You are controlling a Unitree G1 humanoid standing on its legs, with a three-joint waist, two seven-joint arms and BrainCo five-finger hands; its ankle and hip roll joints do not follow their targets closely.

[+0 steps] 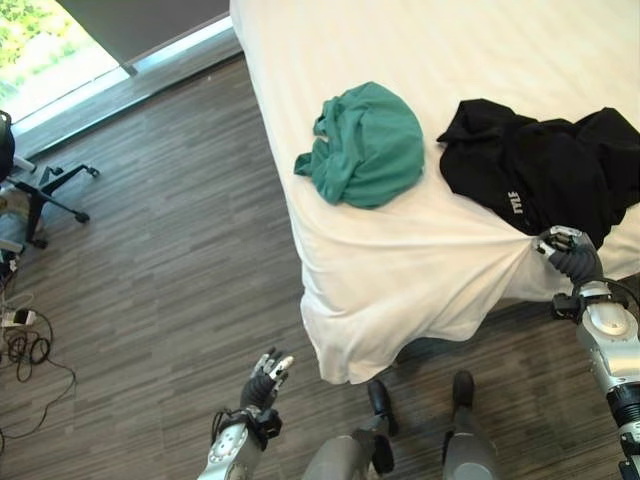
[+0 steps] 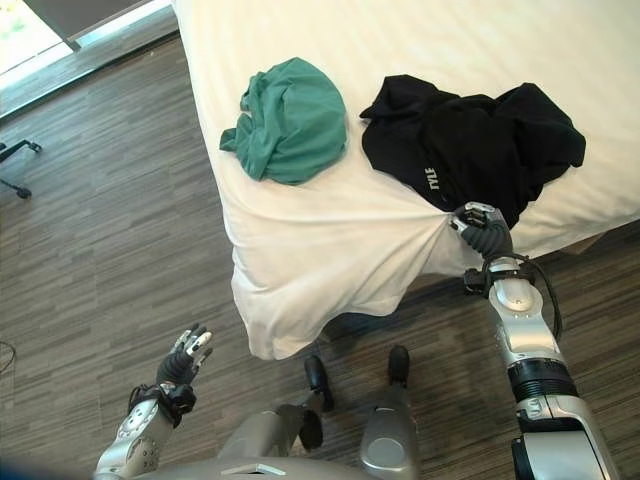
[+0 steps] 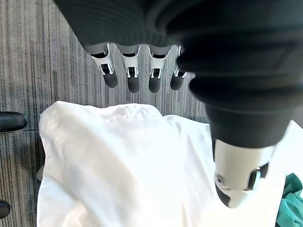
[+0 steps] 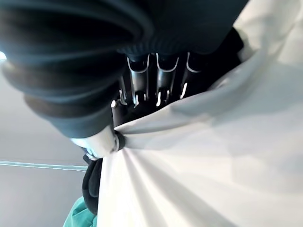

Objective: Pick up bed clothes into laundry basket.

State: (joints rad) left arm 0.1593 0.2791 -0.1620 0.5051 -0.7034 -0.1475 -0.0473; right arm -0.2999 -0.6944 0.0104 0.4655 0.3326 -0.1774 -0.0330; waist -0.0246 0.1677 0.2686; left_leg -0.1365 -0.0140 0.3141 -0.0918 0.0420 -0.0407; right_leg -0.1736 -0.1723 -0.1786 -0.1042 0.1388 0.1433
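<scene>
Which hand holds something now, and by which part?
The right hand pinches the white sheet beside the black garment's near edge; the left hand holds nothing.

White sheet (image 1: pixel 400 270) — smooth matt cloth; green garment (image 1: pixel 365 145) and black garment (image 1: pixel 540 165) — soft crumpled cloth; floor (image 1: pixel 170 260) — streaked wood-look planks.

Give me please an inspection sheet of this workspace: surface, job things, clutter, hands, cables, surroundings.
Surface: bed with white sheet, its corner hanging over the wood floor.
Job things: green garment and black garment, both crumpled on the sheet, apart; laundry basket nothing seen.
Clutter: nothing seen.
Hands: right hand pinches sheet beside the black garment; left hand open above the floor, holding nothing.
Cables: loose cords on the floor.
Surroundings: office chair, window.
</scene>
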